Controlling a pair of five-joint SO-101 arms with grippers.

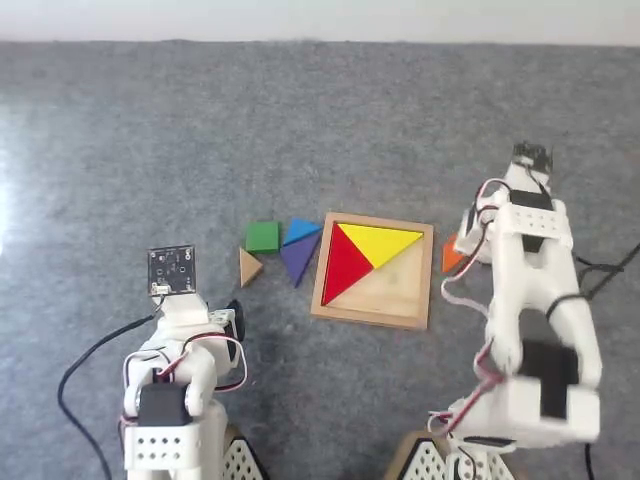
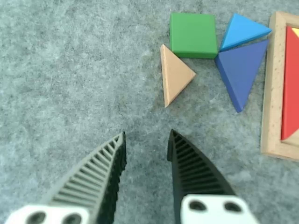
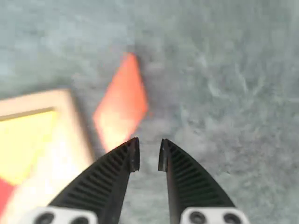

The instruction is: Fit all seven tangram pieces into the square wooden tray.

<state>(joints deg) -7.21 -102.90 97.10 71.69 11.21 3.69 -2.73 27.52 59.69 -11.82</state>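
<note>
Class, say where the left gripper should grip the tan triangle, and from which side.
Probably from above, since the tan triangle lies flat: one finger of the left gripper on its long edge, the other at the opposite corner, clear of the green square.

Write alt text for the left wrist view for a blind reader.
The left gripper, open and empty, hangs near a tan triangle. Past it lie a green square, a light blue triangle, a dark blue triangle and the wooden tray.

tray (image 1: 390, 290): bare wood, matt
tan triangle (image 2: 175, 74): smooth wood
table cover (image 1: 150, 150): rough fuzzy cloth
arm casing (image 1: 530, 262): smooth plastic
</note>
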